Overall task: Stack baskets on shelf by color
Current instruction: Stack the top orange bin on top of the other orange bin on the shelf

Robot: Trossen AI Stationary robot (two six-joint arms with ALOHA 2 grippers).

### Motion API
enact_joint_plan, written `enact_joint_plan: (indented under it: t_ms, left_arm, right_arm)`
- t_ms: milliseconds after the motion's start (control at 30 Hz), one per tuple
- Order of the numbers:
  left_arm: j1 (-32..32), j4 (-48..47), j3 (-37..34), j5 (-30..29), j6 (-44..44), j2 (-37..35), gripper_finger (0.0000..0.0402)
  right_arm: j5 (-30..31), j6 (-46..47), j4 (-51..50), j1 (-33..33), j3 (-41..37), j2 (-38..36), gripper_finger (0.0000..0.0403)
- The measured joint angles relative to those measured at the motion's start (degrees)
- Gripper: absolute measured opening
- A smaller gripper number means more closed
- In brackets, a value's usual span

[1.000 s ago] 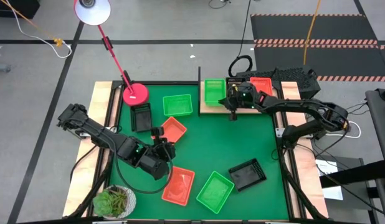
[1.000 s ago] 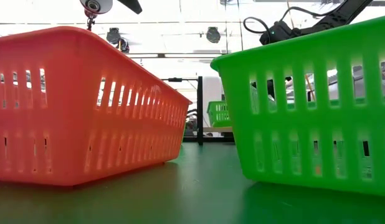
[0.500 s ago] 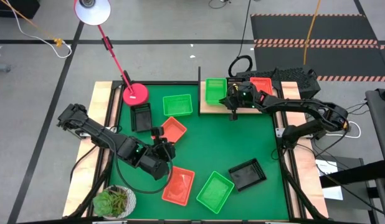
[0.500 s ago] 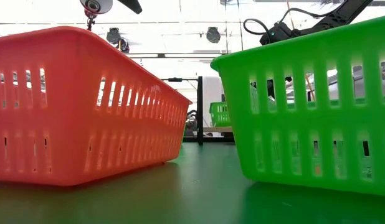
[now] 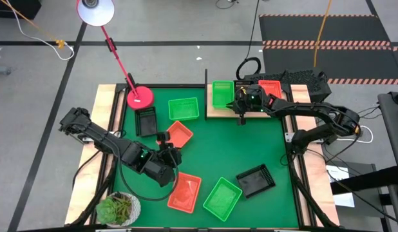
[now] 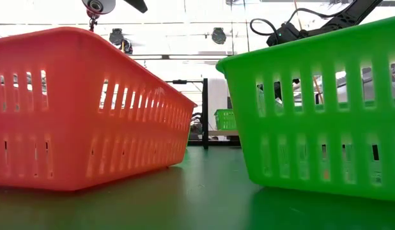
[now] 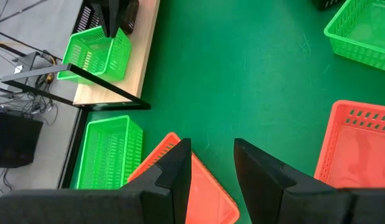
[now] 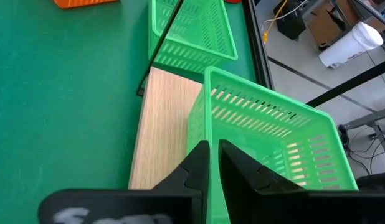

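My right gripper [image 5: 239,106] [image 8: 213,146] is over the light wooden shelf [image 5: 218,111] [image 8: 161,124] at the table's far edge, shut on a green basket [image 5: 220,95] [image 8: 267,130] at the shelf's left end. An orange basket [image 5: 270,87] sits at the shelf's right end. My left gripper [image 5: 170,149] [image 7: 211,146] hovers open above the mat, by the near corner of an orange basket [image 5: 180,134] [image 7: 199,186]. Lying on the mat are green baskets [image 5: 183,108] [image 5: 223,198], orange ones [image 5: 185,191] and black ones [image 5: 146,120] [image 5: 255,180]. My right gripper pinches the green basket's side wall [image 8: 202,118] at its rim, on the side facing the mat. One finger [image 8: 239,168] is inside the basket and the other [image 8: 194,165] outside, coming from above. The basket stands level, its bottom at the shelf board.
A red lamp base [image 5: 140,96] stands at the mat's far left corner and a potted plant [image 5: 118,207] at the near left corner. In the low view an orange basket [image 6: 89,108] and a green basket [image 6: 319,108] fill the foreground. Bare mat lies in the table's middle [image 5: 231,145].
In the low view the green basket in my right gripper has sunk slightly and levelled out on the shelf. My left arm has kept still.
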Motion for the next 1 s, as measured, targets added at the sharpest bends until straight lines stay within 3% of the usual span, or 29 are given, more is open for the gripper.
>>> enact_joint_plan:
  t_ms: [500,667,1000]
  left_arm:
    - [0.0,-0.07,0.0,0.38,0.19,0.0,0.0122]
    - [0.0,-0.09,0.0,1.46,1.04,0.01,0.0122]
    - [1.12,-0.09,0.0,1.51,4.9,0.02,0.0122]
  right_arm:
    - [0.26,2.13,-0.66,0.58,0.02,-1.54,0.0033]
    - [0.64,3.85,-2.43,2.12,0.02,-5.09,0.0055]
    - [15.97,10.66,-10.86,8.92,0.02,-17.36,0.0101]
